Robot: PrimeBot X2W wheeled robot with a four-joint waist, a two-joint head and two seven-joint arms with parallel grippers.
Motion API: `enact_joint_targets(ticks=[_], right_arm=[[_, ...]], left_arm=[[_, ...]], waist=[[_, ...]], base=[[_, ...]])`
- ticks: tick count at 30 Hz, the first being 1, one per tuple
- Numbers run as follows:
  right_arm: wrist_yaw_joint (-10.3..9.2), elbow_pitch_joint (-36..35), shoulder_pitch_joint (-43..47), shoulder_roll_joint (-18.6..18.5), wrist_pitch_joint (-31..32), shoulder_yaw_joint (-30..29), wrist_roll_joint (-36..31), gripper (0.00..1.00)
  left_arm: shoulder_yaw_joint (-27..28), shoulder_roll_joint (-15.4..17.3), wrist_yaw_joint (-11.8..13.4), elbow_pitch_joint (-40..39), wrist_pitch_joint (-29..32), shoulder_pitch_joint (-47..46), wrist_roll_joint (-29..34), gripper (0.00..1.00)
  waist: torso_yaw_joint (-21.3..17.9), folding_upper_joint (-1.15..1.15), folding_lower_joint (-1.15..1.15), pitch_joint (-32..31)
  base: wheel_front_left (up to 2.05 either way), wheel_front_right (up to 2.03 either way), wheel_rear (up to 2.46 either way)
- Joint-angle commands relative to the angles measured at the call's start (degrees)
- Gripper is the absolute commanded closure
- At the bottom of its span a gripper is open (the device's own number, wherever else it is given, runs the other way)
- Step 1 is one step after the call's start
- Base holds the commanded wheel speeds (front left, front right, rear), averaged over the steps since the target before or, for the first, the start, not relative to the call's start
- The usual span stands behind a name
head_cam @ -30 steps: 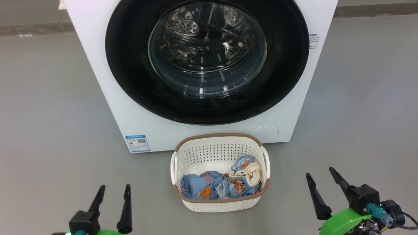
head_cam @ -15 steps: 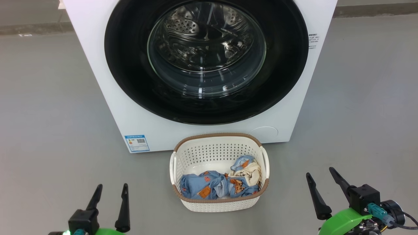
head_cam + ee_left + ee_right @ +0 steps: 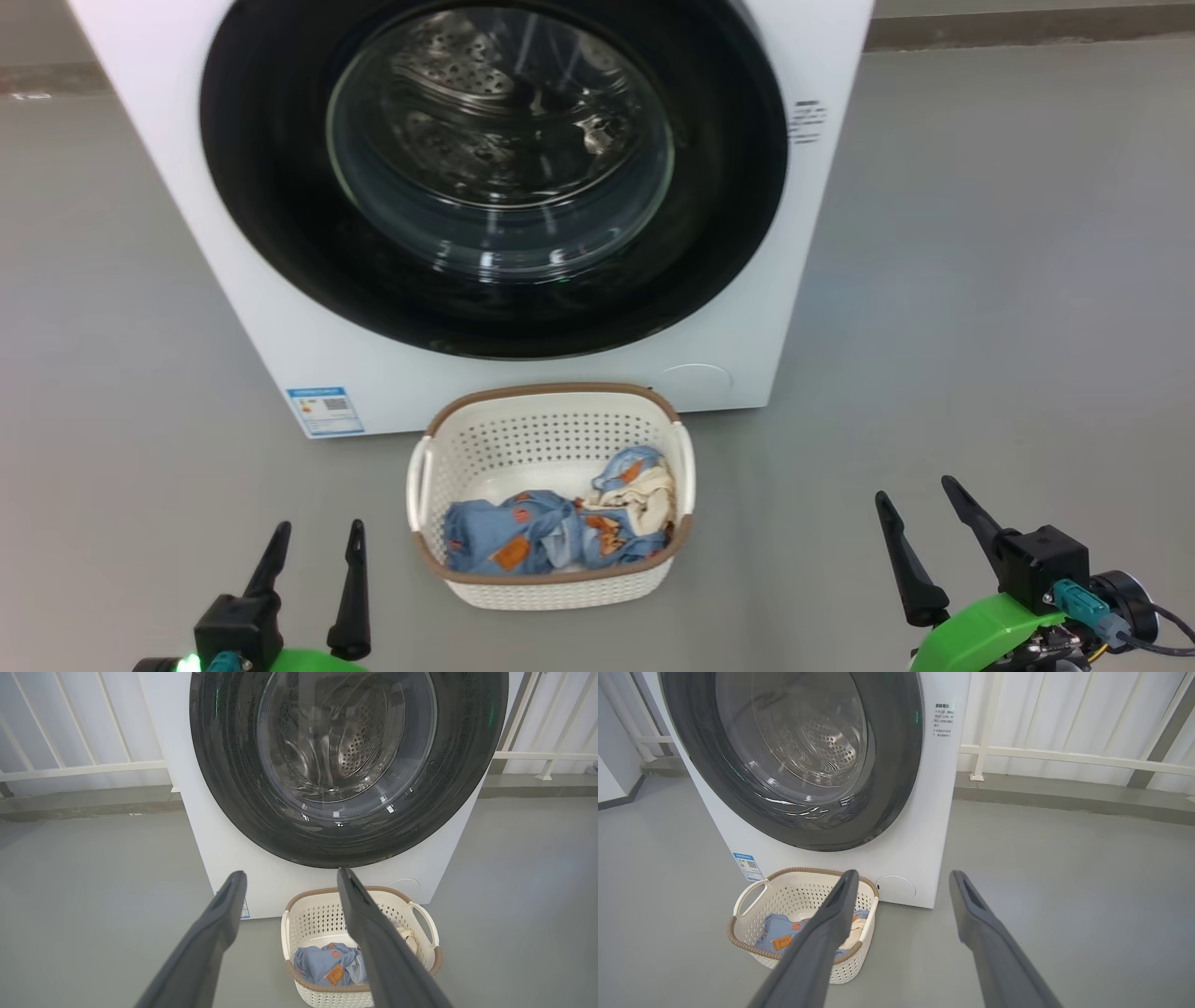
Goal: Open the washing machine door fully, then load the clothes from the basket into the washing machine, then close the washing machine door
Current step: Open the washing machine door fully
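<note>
The washing machine (image 3: 252, 308) stands on the floor ahead, its white front facing me. The washing machine door (image 3: 728, 187) lies shut against it; the steel drum shows through the clear glass centre. In front of the machine sits the basket (image 3: 551, 392), cream with a brown rim, holding the clothes (image 3: 523, 541), a light-blue bundle with orange patches and a cream piece. My left gripper (image 3: 319, 527) is open, low and left of the basket. My right gripper (image 3: 913, 490) is open, well to the basket's right. Both are empty. The left wrist view looks past the left gripper (image 3: 290, 872) at the door (image 3: 224, 765) and basket (image 3: 308, 896). The right wrist view shows the right gripper (image 3: 904, 873) beside the basket (image 3: 784, 872).
Bare grey floor (image 3: 980, 327) spreads on both sides of the machine. A white railing (image 3: 1064, 756) runs behind it. A blue sticker (image 3: 325, 411) marks the machine's lower left corner and a round white cap (image 3: 695, 381) its lower right.
The whole head view has shifted left, so the camera has moved rightward. Both grippers keep their place in the view and stay open. Basket, clothes and door are as before.
</note>
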Motion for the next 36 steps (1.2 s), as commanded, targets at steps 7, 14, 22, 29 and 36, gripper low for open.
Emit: enact_joint_targets(ticks=[7,14,22,29,36], right_arm=[[-0.06,-1.37,-2.51,-0.35,-0.60,1.31,0.22,0.00],[-0.06,-1.20,-2.74,-0.46,-0.69,1.35,0.42,0.00],[-0.06,-1.13,-2.77,-0.46,-0.81,1.22,0.31,0.00],[-0.06,-1.01,-2.74,-0.31,-0.99,1.26,0.21,0.00],[-0.06,-0.91,-2.74,-0.27,-1.09,1.24,0.22,0.00]], left_arm=[[1.74,0.85,0.74,-2.07,-0.70,-2.29,0.21,0.00],[1.58,1.02,0.27,-2.61,-0.70,-2.16,0.07,0.00],[1.46,1.07,0.44,-2.16,-0.70,-2.20,0.19,0.00],[1.44,1.08,0.55,-1.69,-0.70,-2.15,0.00,0.00],[1.38,1.10,0.77,-1.40,-0.70,-2.29,-0.03,0.00]], waist=[[-0.05,0.00,0.00,0.11],[-0.10,0.00,0.00,0.30],[-0.12,0.00,0.00,0.29],[-0.19,0.00,0.00,0.27],[-0.12,0.00,0.00,0.30]], base=[[1.21,1.21,-2.42],[0.81,0.81,-1.62],[0.22,0.22,-0.45],[0.00,0.00,0.00],[0.00,0.00,0.00]])
